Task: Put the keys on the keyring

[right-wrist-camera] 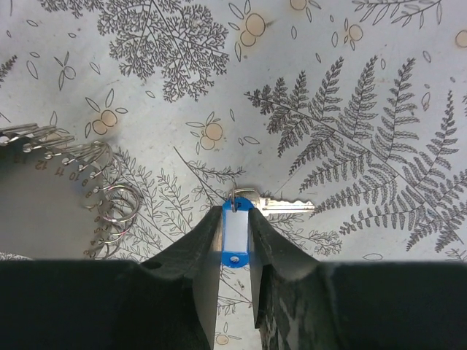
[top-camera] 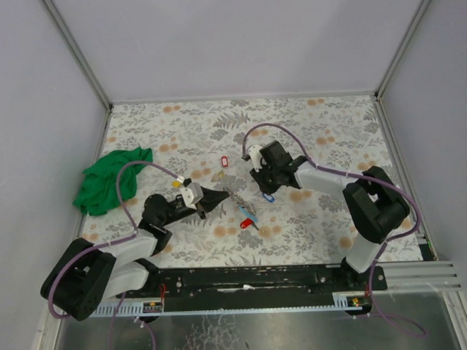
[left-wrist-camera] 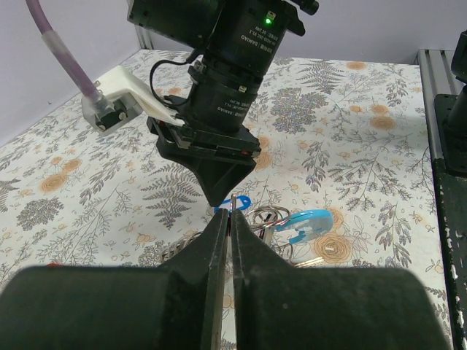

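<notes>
My left gripper (top-camera: 221, 197) (left-wrist-camera: 232, 214) is shut on a thin metal ring of the keyring bunch (top-camera: 236, 193) (left-wrist-camera: 271, 215), which is held up above the floral table mat. My right gripper (top-camera: 265, 191) (right-wrist-camera: 235, 211) is closing on the blue plastic tag (right-wrist-camera: 235, 237) (left-wrist-camera: 241, 202) of a silver key (right-wrist-camera: 286, 205). It is down near the mat, well apart from my left fingertips. A red-tagged key (top-camera: 245, 222) and a light blue tag (left-wrist-camera: 310, 222) lie just beside the bunch. Another red tag (top-camera: 224, 161) lies farther back.
A crumpled green cloth (top-camera: 111, 181) lies at the left of the mat. Several loose numbered rings (right-wrist-camera: 80, 164) fan out left of the right gripper. An aluminium frame rail (top-camera: 260, 280) runs along the near edge.
</notes>
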